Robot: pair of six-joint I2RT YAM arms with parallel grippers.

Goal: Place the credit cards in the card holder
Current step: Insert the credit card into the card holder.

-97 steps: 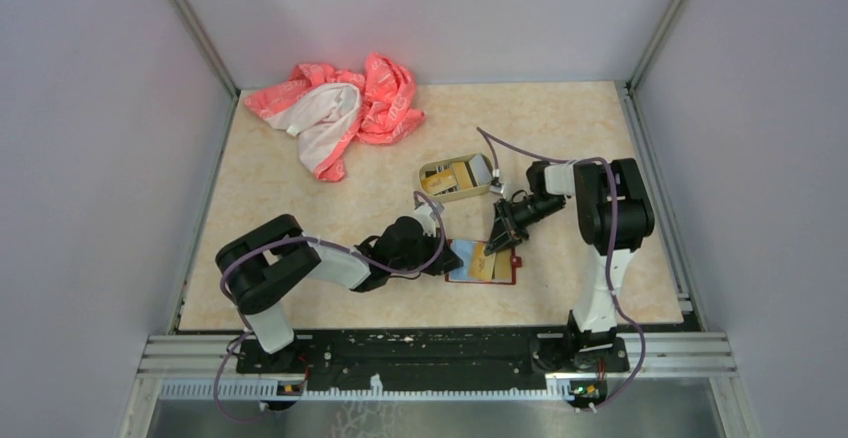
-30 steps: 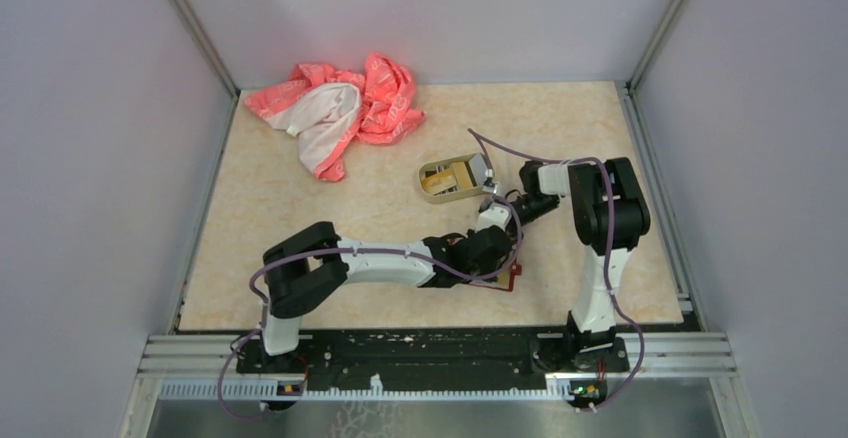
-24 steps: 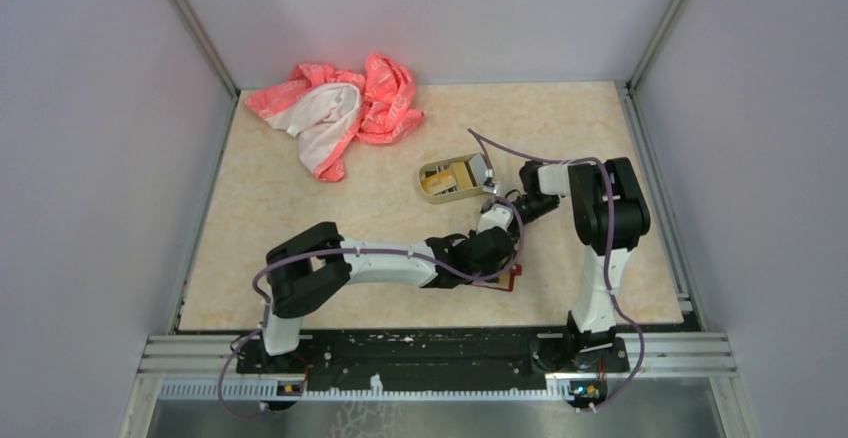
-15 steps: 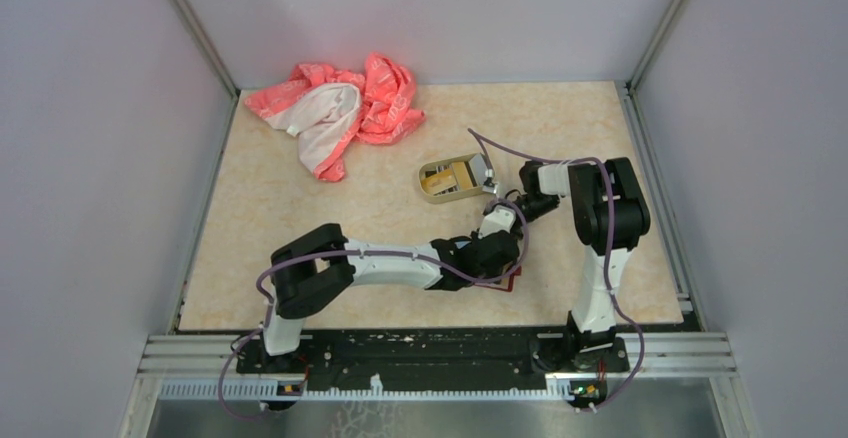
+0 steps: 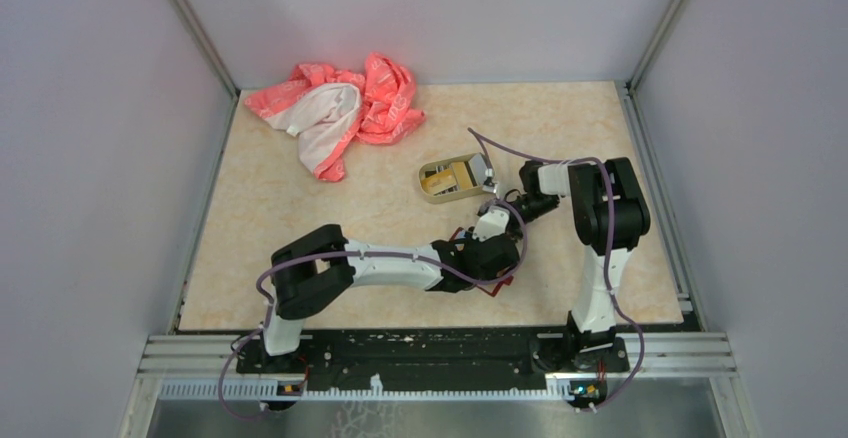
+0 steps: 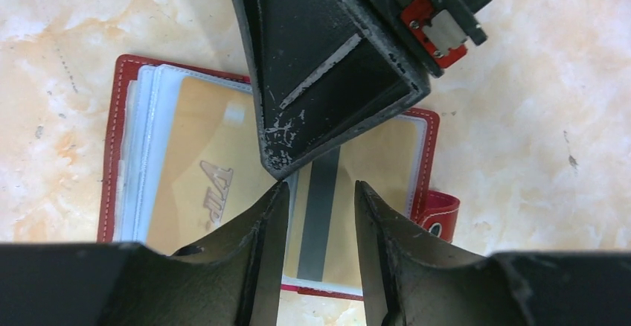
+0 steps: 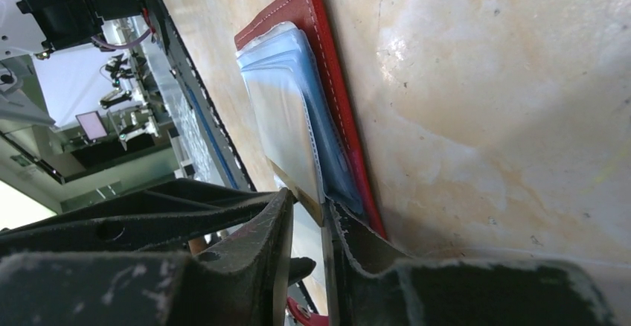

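I count at least four gold cards (image 6: pixel 201 192), one card holder (image 6: pixel 111 155).
My left gripper (image 6: pixel 320 189) half-open, empty; right gripper (image 7: pixel 311 201) nearly closed over the fold, grip unclear; tin (image 5: pixel 424 178) at twelve o'clock.

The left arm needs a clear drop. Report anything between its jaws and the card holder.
The right gripper, shut on a sleeve, lies across the middle of the open card holder, just ahead of the left gripper. Directly under the left jaws nothing intervenes.

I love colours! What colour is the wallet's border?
Red card holder border, clearest from left wrist.
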